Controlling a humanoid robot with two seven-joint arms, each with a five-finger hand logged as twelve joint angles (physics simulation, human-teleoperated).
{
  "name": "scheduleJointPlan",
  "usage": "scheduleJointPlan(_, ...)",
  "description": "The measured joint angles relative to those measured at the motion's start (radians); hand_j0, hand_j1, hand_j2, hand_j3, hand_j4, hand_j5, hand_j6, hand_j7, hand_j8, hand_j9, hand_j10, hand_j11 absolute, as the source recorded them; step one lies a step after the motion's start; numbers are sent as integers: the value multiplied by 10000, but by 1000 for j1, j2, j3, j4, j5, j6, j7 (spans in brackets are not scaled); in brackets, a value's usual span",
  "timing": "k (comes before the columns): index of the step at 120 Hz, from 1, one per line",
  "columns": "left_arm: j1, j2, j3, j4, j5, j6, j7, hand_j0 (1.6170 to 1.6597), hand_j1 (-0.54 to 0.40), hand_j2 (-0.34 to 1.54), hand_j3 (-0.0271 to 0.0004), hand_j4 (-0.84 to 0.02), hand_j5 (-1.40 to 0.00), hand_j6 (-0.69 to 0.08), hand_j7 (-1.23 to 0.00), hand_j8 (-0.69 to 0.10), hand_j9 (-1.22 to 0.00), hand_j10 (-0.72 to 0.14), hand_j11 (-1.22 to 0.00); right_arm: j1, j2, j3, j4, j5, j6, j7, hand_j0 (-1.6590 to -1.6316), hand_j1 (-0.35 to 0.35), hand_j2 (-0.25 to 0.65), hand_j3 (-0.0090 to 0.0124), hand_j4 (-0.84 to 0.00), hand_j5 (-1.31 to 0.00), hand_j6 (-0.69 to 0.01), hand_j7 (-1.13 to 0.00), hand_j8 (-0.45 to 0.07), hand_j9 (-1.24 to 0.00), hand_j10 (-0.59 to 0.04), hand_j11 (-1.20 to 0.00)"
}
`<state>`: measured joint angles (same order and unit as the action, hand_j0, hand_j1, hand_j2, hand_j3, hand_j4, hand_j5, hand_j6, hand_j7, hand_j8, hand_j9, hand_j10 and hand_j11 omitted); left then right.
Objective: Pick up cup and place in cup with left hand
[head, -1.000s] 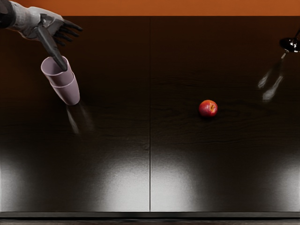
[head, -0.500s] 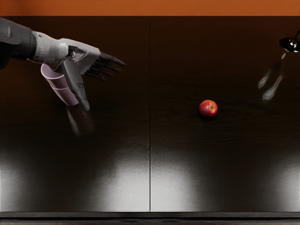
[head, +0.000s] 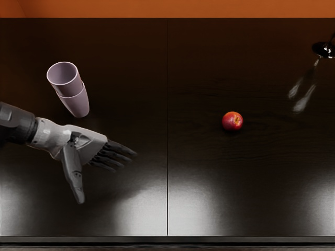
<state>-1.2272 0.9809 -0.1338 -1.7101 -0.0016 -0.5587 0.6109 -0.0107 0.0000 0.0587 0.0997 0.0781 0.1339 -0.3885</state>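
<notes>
**Stacking looks all done**

The table (head: 209, 204) is the biggest thing. Its near edge runs along six o'clock, and an orange strip (head: 167, 9) is past its far edge at twelve. A thin seam (head: 167, 157) goes down the middle.

The left arm (head: 17, 124) comes in from nine o'clock. Its left hand (head: 84, 141) is wide open, with the thumb pointing to about six o'clock and the fingers to about four. It has hold of nothing. The thumb tip is inside the near edge, so going much more toward six could take it over the side.

The top cup (head: 68, 89) sits in the bottom cup (head: 76, 104), near ten o'clock on the table. From the hand, they are just before twelve o'clock, and the hand is not touching them. I can't tell how deep the top one sits. I think only moving the hand away is left. It should not swing toward twelve, or it could bump the cups.

A shiny dark thing (head: 324, 50) is cut off at two o'clock. The little red fruit (head: 232, 121) is toward three o'clock, well apart from the hand.
</notes>
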Motion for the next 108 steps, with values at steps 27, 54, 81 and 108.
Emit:
scheduleJointPlan(27,28,83,-9,-8,-2,-47,0,16581,3087,65,0,-357,-443,-361,-442,-360,-441,-355,-440,0,0,0,15,0,0,0,-16581,-3491,1,0,-3,-1,-4,0,-3,0,-2,0)
scheduleJointPlan(54,46,88,-22,1,-97,-52,0,16581,3160,51,0,-294,-363,-298,-362,-297,-361,-293,-360,0,0,-1,19,0,0,0,-16581,-3491,0,0,-3,0,-4,0,-3,0,-1,0)
scheduleJointPlan(81,64,133,-21,11,-116,-53,0,16581,3219,39,0,-242,-297,-244,-296,-245,-296,-242,-295,0,0,-1,20,-1,0,0,-16581,-3491,0,0,-3,0,-4,0,-3,0,-1,0)
scheduleJointPlan(108,100,116,-25,29,-152,-53,0,16581,3246,33,0,-217,-268,-220,-267,-220,-266,-218,-265,0,0,-2,19,-1,0,0,-16581,-3491,0,0,-2,0,-3,0,-2,0,-1,0)
